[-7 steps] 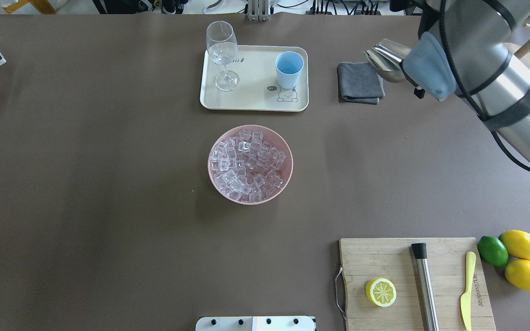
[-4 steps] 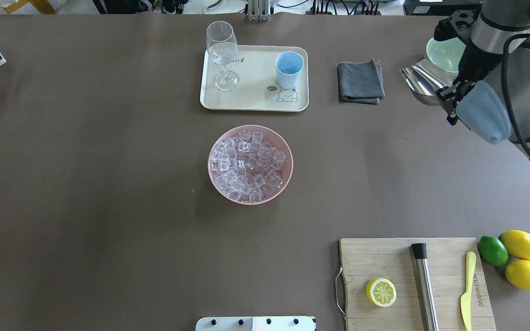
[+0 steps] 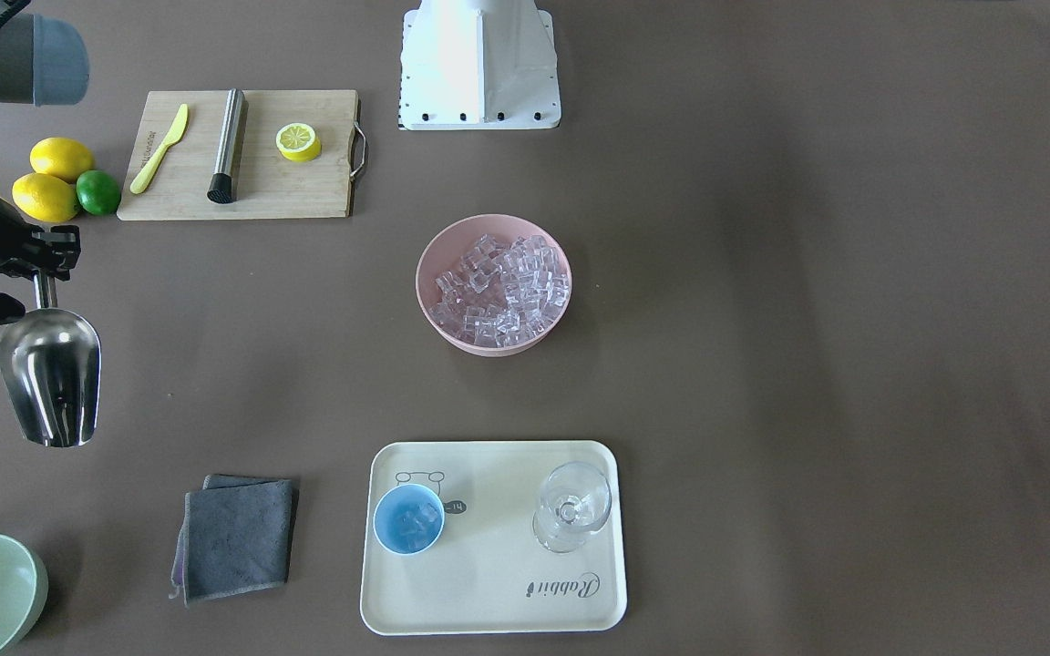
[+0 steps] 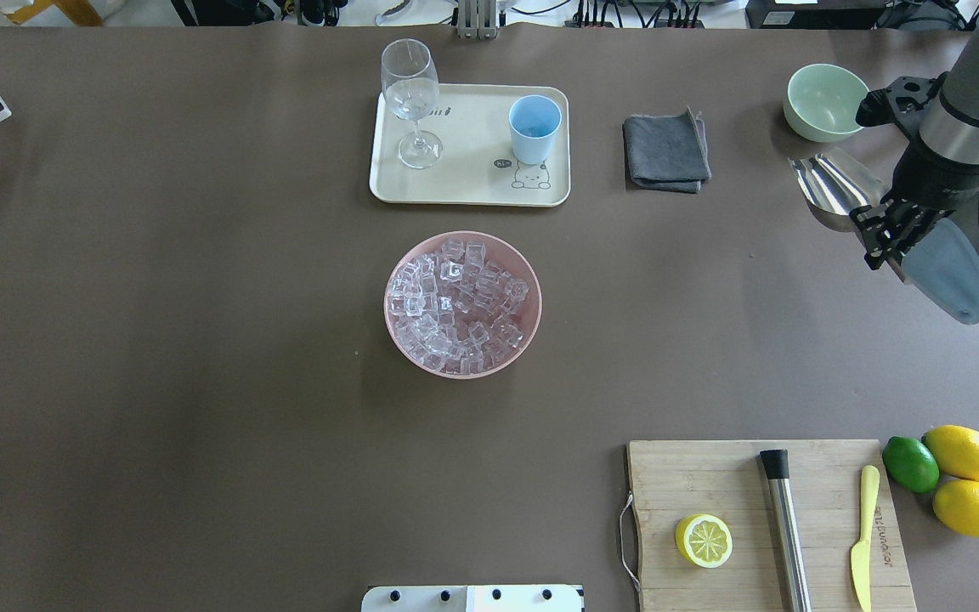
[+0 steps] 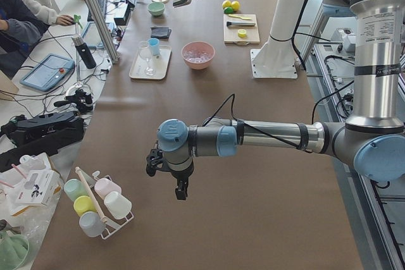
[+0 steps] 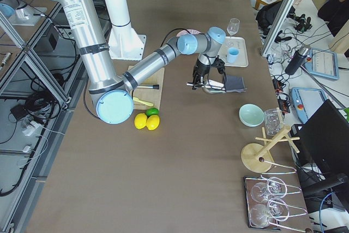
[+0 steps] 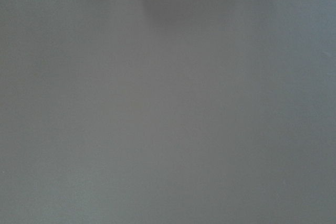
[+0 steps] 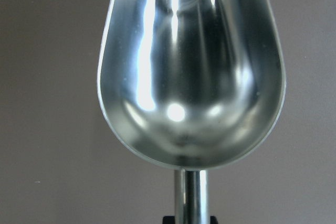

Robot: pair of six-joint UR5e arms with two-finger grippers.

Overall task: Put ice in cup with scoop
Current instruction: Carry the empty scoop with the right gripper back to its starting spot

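Note:
My right gripper (image 4: 874, 223) is shut on the handle of the steel scoop (image 4: 832, 181) and holds it above the table at the far right. The scoop's trough is empty in the right wrist view (image 8: 191, 66). It also shows in the front view (image 3: 51, 375). The light-blue cup (image 4: 534, 127) stands on the cream tray (image 4: 472, 183); the front view shows a few ice cubes inside the cup (image 3: 408, 519). Many ice cubes (image 4: 458, 306) fill the pink bowl (image 4: 389, 289). My left gripper (image 5: 181, 189) shows only in the exterior left view, far from these; I cannot tell its state.
A wine glass (image 4: 410, 93) shares the tray. A folded grey cloth (image 4: 666, 153) and a pale green bowl (image 4: 825, 102) lie near the scoop. A cutting board (image 4: 736, 484) carries a lemon half, a steel cylinder and a yellow knife; lemons and a lime sit beside it.
My right arm has swung the scoop right and toward the robot, away from the grey cloth. The pale green bowl has come into view behind it.

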